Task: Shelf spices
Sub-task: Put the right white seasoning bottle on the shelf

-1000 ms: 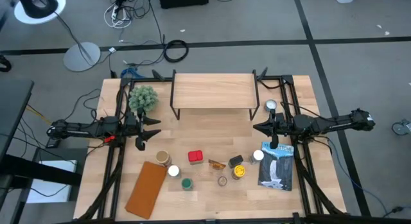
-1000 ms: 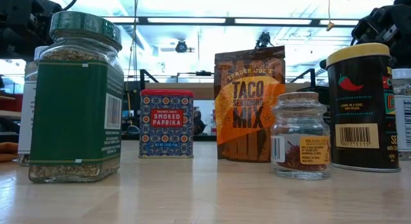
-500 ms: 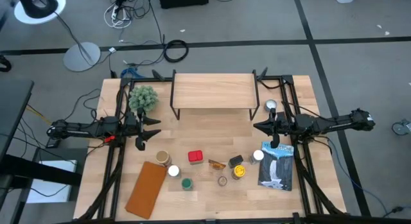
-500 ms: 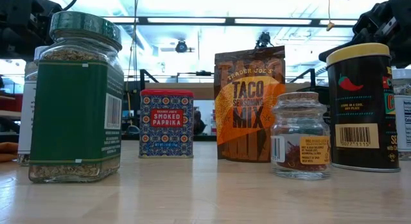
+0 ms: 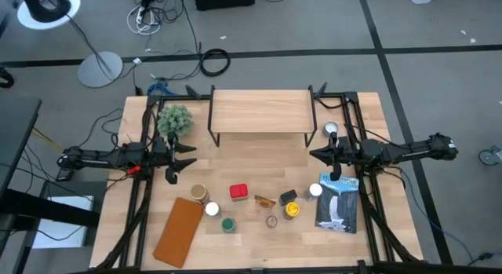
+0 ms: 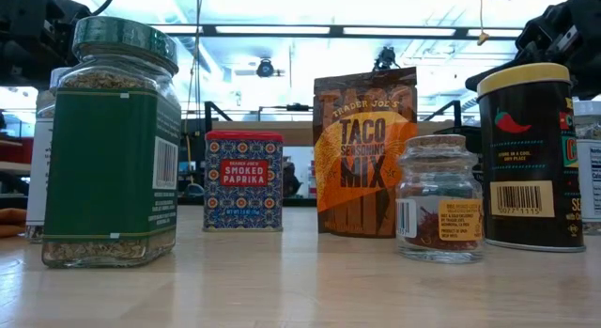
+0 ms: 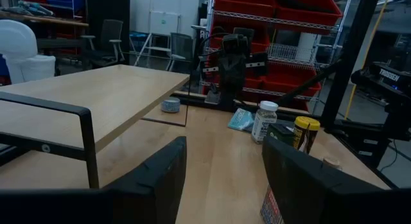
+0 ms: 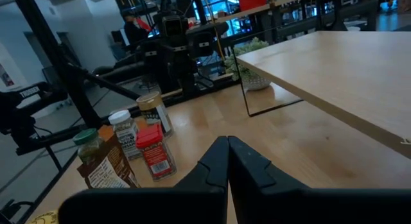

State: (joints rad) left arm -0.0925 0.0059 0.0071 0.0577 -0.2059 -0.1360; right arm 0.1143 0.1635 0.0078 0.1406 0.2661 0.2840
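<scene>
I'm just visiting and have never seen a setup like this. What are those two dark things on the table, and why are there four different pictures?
They are two robot arms, each ending in a two-finger gripper. One picture looks straight down from overhead, one sits at table-top height, and the other two come from cameras on the arms' wrists. From above, the left gripper is open and the right gripper is shut; neither holds anything. Between them stands the shelf, a low wooden board on black legs, with nothing on it. In front lie the spices: a red tin, a green-lidded jar, a taco mix packet, a yellow-lidded can and more. A small plant, a brown flat pad and a blue-and-white packet also sit there.
</scene>
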